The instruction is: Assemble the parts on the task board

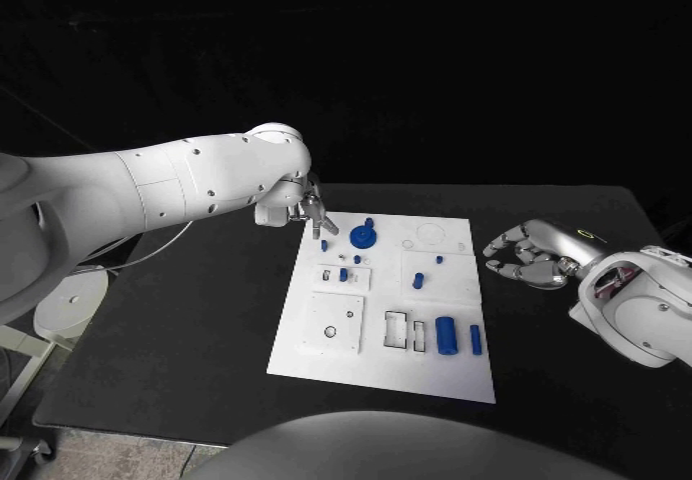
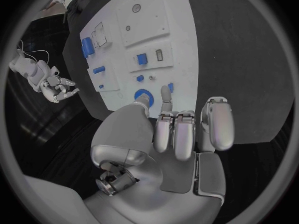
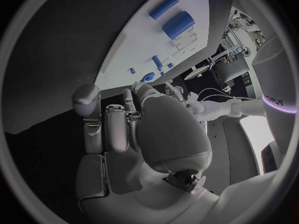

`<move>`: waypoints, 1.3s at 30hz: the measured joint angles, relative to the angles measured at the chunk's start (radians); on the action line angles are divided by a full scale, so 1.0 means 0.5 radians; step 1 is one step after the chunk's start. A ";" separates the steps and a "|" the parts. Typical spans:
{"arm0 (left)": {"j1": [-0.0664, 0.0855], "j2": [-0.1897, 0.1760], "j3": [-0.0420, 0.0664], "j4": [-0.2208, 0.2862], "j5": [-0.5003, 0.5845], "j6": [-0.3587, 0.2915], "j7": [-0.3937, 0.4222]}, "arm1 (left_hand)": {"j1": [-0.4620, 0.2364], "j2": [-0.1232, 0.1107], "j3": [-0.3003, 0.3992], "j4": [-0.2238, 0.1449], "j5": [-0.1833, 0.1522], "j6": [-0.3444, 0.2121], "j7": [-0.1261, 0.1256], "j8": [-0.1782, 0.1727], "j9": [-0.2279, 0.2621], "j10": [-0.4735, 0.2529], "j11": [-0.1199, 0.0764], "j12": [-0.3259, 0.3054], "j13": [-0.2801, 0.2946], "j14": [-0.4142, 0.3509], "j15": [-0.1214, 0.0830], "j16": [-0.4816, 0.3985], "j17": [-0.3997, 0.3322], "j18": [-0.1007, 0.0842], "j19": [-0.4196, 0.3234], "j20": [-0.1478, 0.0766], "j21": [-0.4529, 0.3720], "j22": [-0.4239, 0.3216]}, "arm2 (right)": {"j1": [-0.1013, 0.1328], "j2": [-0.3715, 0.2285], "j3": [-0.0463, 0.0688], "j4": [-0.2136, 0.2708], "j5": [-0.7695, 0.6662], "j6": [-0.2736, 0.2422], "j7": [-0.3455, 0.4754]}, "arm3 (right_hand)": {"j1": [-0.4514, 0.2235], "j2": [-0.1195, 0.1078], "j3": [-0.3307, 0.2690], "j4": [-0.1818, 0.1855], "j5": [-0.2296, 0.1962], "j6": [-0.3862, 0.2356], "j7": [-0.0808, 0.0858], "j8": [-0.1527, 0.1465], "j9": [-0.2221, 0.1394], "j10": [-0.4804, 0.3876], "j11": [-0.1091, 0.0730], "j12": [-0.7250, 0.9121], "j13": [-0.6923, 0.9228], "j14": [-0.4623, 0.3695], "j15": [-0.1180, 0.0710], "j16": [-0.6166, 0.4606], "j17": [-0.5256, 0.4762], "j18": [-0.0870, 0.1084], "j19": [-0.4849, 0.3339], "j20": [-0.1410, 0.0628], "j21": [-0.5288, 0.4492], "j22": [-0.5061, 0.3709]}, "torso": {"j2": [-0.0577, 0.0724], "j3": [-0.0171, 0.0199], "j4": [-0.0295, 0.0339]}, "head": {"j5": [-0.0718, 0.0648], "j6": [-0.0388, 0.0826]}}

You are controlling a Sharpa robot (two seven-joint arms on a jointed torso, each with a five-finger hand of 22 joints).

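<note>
The board [image 1: 382, 360] lies flat on the worktop [image 1: 173, 330], with blue parts [image 1: 446, 336] on it. The left hand [image 1: 310, 208] is held empty, fingers apart, over the far corner. The right hand [image 1: 528, 254] is curled, empty, beside the board. The round part [image 1: 364, 237] should be reached for slowly.

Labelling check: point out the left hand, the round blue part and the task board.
left hand [image 1: 309, 210], head view, middle of the hand.
round blue part [image 1: 364, 237], head view, disc face.
task board [image 1: 447, 375], head view, bare near corner.
</note>
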 measured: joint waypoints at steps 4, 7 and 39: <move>-0.034 0.030 0.000 -0.103 -0.020 -0.015 0.005 | 0.002 -0.002 0.000 0.000 0.005 0.000 0.000 0.000 -0.002 0.000 0.000 0.000 0.000 -0.006 -0.006 0.000 0.000 0.000 0.000 0.000 0.000 0.000 | 0.000 0.003 0.000 0.000 0.001 0.000 0.000 | 0.000 0.000 0.000 0.000 0.000 0.000 0.000 0.000 0.000 0.000 0.000 0.000 0.000 0.000 0.000 0.000 0.000 0.000 0.000 0.000 0.000 0.000 | 0.000 -0.0004 0.001 | 0.006 0.000; -0.057 0.050 -0.001 -0.155 -0.029 -0.026 0.010 | 0.002 -0.002 0.000 0.000 0.005 0.000 0.000 0.000 -0.002 0.000 0.000 0.000 0.000 -0.007 -0.007 0.000 0.000 0.000 0.000 0.000 0.000 0.000 | 0.000 0.005 0.000 -0.001 0.001 0.000 0.000 | 0.000 0.000 0.000 0.000 0.000 0.000 0.000 0.000 0.000 0.000 0.000 0.000 0.000 0.000 0.000 0.000 0.000 0.000 0.000 0.000 0.000 0.000 | 0.000 -0.0006 0.000 | 0.009 0.000; -0.136 0.162 0.001 -0.334 0.039 -0.086 0.052 | 0.022 -0.022 -0.017 0.017 -0.025 -0.001 0.000 -0.009 -0.015 0.000 0.000 -0.012 0.000 -0.007 -0.007 0.000 0.001 0.000 -0.008 0.007 -0.025 0.001 | 0.000 0.002 0.000 -0.003 0.004 0.000 0.000 | 0.000 0.000 0.000 0.000 0.000 0.000 0.000 0.000 0.000 0.000 0.000 0.005 0.000 0.000 0.000 0.000 -0.001 0.000 0.000 0.000 0.000 0.000 | -0.002 0.0006 0.001 | -0.004 0.000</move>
